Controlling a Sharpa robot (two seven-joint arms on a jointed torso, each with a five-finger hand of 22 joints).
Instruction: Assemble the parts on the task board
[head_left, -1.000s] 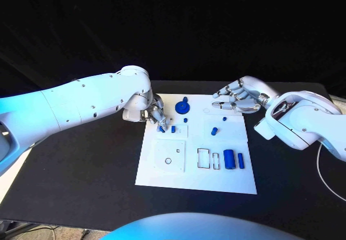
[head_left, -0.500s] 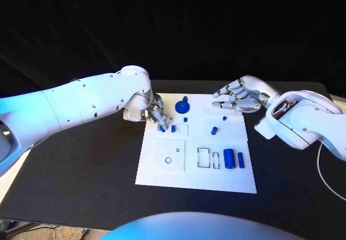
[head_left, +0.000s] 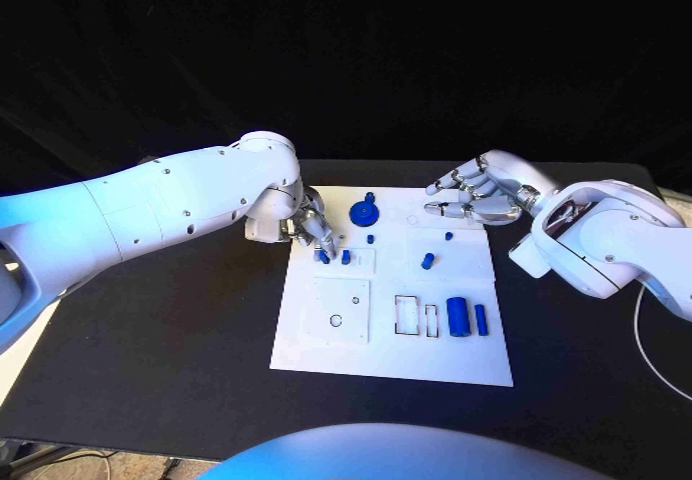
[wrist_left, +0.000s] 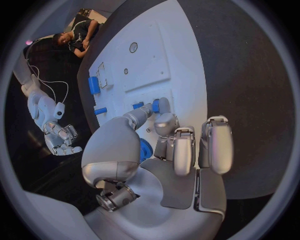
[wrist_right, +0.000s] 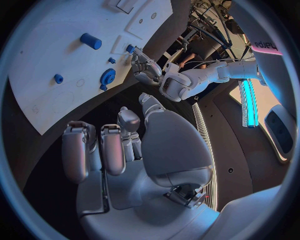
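Left hand (head_left: 307, 229) pinches a small blue peg (head_left: 322, 256) near the task board's (head_left: 389, 355) left edge; misalignment may jam it. Right hand (head_left: 473, 193) hovers empty, fingers curled.

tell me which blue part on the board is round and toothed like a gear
The blue gear near the task board's far edge, between the two hands. It is a flat toothed disc; the other blue parts are small pegs or cylinders.
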